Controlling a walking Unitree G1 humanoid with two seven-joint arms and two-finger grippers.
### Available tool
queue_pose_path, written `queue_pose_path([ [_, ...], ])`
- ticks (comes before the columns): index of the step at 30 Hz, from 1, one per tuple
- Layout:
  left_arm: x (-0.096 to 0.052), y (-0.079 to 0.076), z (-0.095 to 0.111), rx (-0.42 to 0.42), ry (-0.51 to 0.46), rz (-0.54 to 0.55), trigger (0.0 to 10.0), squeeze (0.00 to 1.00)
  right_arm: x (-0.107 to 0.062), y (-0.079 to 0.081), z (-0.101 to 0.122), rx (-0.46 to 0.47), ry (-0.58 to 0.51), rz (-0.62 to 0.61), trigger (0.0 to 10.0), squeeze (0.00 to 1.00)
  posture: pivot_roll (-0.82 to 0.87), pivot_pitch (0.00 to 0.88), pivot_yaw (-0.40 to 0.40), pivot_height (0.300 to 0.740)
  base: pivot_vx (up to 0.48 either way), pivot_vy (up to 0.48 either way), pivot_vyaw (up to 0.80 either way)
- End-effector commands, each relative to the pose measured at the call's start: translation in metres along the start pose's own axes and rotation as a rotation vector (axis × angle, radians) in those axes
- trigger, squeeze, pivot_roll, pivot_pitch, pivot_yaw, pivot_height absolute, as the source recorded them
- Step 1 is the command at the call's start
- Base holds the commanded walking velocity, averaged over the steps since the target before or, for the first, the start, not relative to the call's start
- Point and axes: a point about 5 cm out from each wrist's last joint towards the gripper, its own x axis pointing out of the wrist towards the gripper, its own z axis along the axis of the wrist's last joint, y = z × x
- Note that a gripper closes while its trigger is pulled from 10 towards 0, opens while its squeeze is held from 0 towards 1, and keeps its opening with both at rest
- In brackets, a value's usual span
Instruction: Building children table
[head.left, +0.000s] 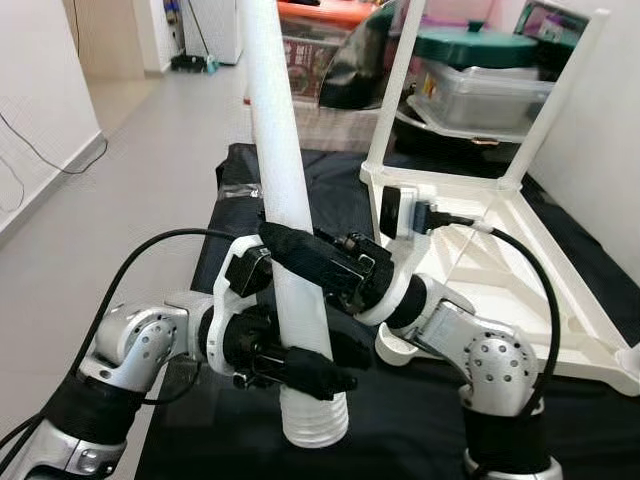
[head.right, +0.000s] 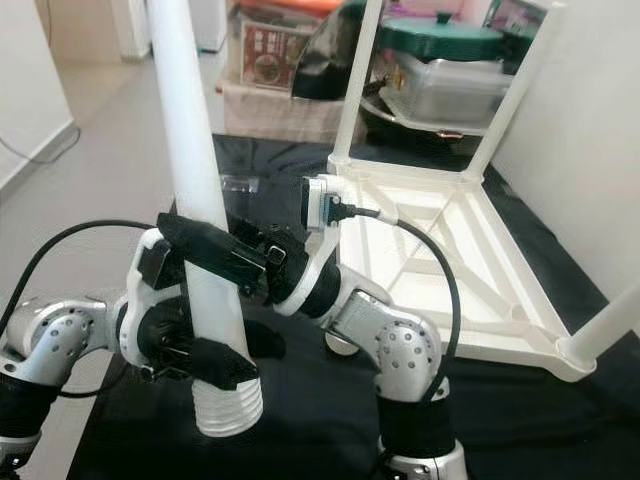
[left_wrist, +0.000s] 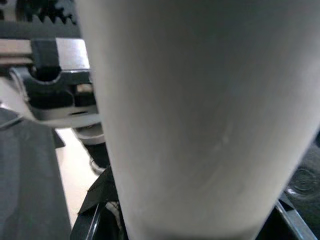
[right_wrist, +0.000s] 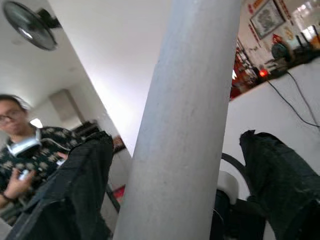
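Observation:
A long white table leg (head.left: 285, 170) stands upright, its ribbed threaded end (head.left: 315, 415) just over the black mat (head.left: 420, 420). My left gripper (head.left: 318, 362) is shut on the leg low down, just above the threads. My right gripper (head.left: 288, 250) is open around the same leg a little higher, one black finger (head.left: 310, 255) crossing its front. The white children table (head.left: 520, 250) lies upside down on the mat to the right, with three legs pointing up. The leg runs between the dark fingers (right_wrist: 80, 190) in the right wrist view and looms close in the left wrist view as a pale leg (left_wrist: 200, 125).
Clear storage boxes and a green-lidded pot (head.left: 480, 45) stand behind the table. A white wall (head.left: 600, 130) rises at the right and bare floor (head.left: 150, 150) lies to the left. A person (right_wrist: 20, 150) is seen past the right gripper.

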Motion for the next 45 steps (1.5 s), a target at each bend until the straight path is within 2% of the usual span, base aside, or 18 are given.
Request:
queue_pose_path([
  [1,0.005,0.003,-0.001,0.014,0.041,0.021,0.0,0.00,0.000,0.001,-0.005,-0.025,0.049,-0.035,10.0,0.00,0.16,0.000,-0.112,0.740,0.000,0.000,0.00],
  [9,-0.006,0.007,-0.006,0.091,0.111,0.152,0.0,0.00,-0.019,-0.004,0.002,-0.122,0.090,-0.169,10.0,0.00,0.15,0.000,-0.111,0.740,0.000,0.000,0.00],
  [12,-0.016,0.022,-0.024,0.227,0.325,0.352,0.0,0.00,-0.033,-0.009,0.006,-0.155,0.126,-0.261,10.0,0.00,0.15,0.000,-0.113,0.740,0.000,0.000,0.00],
  [13,-0.016,0.022,-0.024,0.227,0.325,0.352,0.0,0.00,-0.033,-0.009,0.006,-0.155,0.126,-0.261,10.0,0.00,0.15,0.000,-0.113,0.740,0.000,0.000,0.00],
  [14,-0.020,0.029,-0.029,0.278,0.395,0.419,0.0,0.00,-0.035,-0.010,0.008,-0.162,0.125,-0.283,10.0,0.00,0.14,0.000,-0.115,0.740,0.000,0.000,0.00],
  [15,-0.020,0.029,-0.029,0.278,0.395,0.419,0.0,0.00,-0.035,-0.010,0.008,-0.162,0.125,-0.283,10.0,0.00,0.14,0.000,-0.115,0.740,0.000,0.000,0.00],
  [16,-0.022,0.035,-0.033,0.320,0.453,0.479,0.0,0.00,-0.036,-0.010,0.010,-0.168,0.117,-0.300,10.0,0.00,0.14,0.000,-0.115,0.740,0.000,0.000,0.00],
  [17,-0.022,0.035,-0.033,0.320,0.453,0.479,0.0,0.00,-0.036,-0.010,0.010,-0.168,0.117,-0.300,10.0,0.00,0.14,0.000,-0.115,0.740,0.000,0.000,0.00],
  [19,-0.025,0.044,-0.039,0.372,0.530,0.568,0.0,0.00,-0.036,-0.010,0.014,-0.177,0.102,-0.326,10.0,0.00,0.14,0.000,-0.114,0.740,0.000,0.000,0.00],
  [25,-0.025,0.053,-0.039,0.412,0.551,0.646,0.0,0.00,-0.036,-0.011,0.013,-0.172,0.089,-0.342,10.0,0.00,0.14,0.000,-0.111,0.740,0.000,0.000,0.00],
  [27,-0.026,0.066,-0.032,0.470,0.545,0.758,0.0,0.00,-0.035,-0.012,0.005,-0.143,0.076,-0.359,10.0,0.00,0.14,0.000,-0.111,0.740,0.000,0.000,0.00],
  [30,-0.024,0.074,-0.027,0.505,0.519,0.827,0.0,0.00,-0.034,-0.012,-0.001,-0.124,0.070,-0.370,10.0,0.00,0.14,0.000,-0.111,0.740,0.000,0.000,0.00],
  [32,-0.015,0.086,-0.018,0.541,0.456,0.917,0.0,0.00,-0.038,-0.017,-0.012,-0.087,0.050,-0.423,10.0,0.00,0.13,0.000,-0.110,0.740,0.000,0.000,0.00],
  [37,-0.001,0.090,-0.016,0.574,0.419,0.917,0.0,0.00,-0.043,-0.025,-0.020,-0.054,0.018,-0.504,10.0,0.00,0.13,0.000,-0.110,0.740,0.000,0.000,0.00],
  [39,0.014,0.093,-0.016,0.596,0.389,0.902,0.0,0.00,-0.049,-0.038,-0.023,-0.040,-0.038,-0.631,10.0,0.00,0.13,0.000,-0.107,0.740,0.000,0.000,0.00],
  [40,0.014,0.093,-0.016,0.596,0.389,0.902,0.0,0.00,-0.049,-0.038,-0.023,-0.040,-0.038,-0.631,10.0,0.00,0.13,0.000,-0.107,0.740,0.000,0.000,0.00],
  [43,0.026,0.094,-0.015,0.610,0.368,0.892,0.0,0.00,-0.055,-0.052,-0.023,-0.038,-0.094,-0.749,10.0,0.00,0.13,0.000,-0.107,0.740,0.000,0.000,0.00],
  [45,0.037,0.095,-0.016,0.663,0.382,0.872,0.0,0.00,-0.058,-0.062,-0.020,-0.078,-0.120,-0.834,10.0,0.00,0.13,0.000,-0.104,0.740,0.000,0.000,0.00],
])
